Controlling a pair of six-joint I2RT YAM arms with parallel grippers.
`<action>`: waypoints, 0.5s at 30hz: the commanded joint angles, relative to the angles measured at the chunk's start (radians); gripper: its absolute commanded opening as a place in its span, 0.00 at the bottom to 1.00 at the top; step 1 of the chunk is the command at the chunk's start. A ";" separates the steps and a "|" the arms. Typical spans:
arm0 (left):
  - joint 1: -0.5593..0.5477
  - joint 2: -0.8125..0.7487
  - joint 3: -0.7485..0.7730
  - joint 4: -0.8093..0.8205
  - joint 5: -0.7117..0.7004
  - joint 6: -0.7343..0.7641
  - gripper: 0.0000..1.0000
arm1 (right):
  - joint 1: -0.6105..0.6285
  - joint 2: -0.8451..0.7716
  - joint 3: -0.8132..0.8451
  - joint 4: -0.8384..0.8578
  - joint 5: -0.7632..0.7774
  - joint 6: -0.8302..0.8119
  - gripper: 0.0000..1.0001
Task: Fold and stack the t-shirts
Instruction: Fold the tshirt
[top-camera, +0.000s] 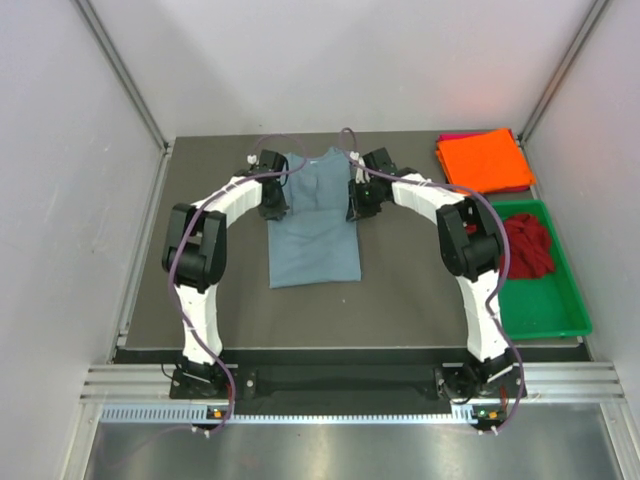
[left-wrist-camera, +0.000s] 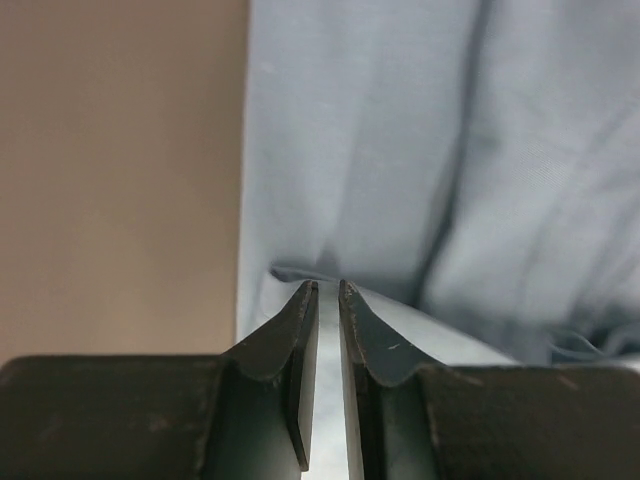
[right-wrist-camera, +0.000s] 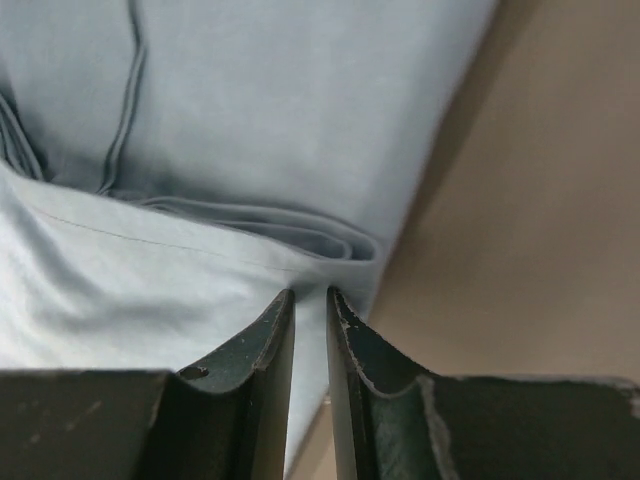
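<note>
Blue-grey t-shirt (top-camera: 315, 240) lies flat mid-bench (top-camera: 410, 295), collar at the far end. Left gripper (left-wrist-camera: 328, 290) and right gripper (right-wrist-camera: 310, 295): jaws nearly together, each pinching a folded side edge of it. Orange t-shirt (top-camera: 485, 160) folded at far right, probably atop the magenta t-shirt (top-camera: 452, 137).

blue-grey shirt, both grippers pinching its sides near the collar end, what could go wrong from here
1. The left gripper pinches the blue-grey shirt only at its tips, right at the side edge; the cloth may slip out when lifted.
2. The right gripper bites bunched layers; some may drop, leaving a crooked fold.
</note>
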 joint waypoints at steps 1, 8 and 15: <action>0.003 0.004 0.017 0.075 -0.050 0.039 0.19 | -0.031 0.004 0.054 0.031 0.002 -0.022 0.20; 0.025 -0.019 0.138 -0.023 -0.154 -0.002 0.20 | -0.038 -0.025 -0.008 0.080 -0.044 -0.037 0.22; 0.026 -0.267 -0.035 -0.059 -0.002 -0.008 0.27 | -0.041 -0.154 -0.054 -0.023 0.021 -0.023 0.36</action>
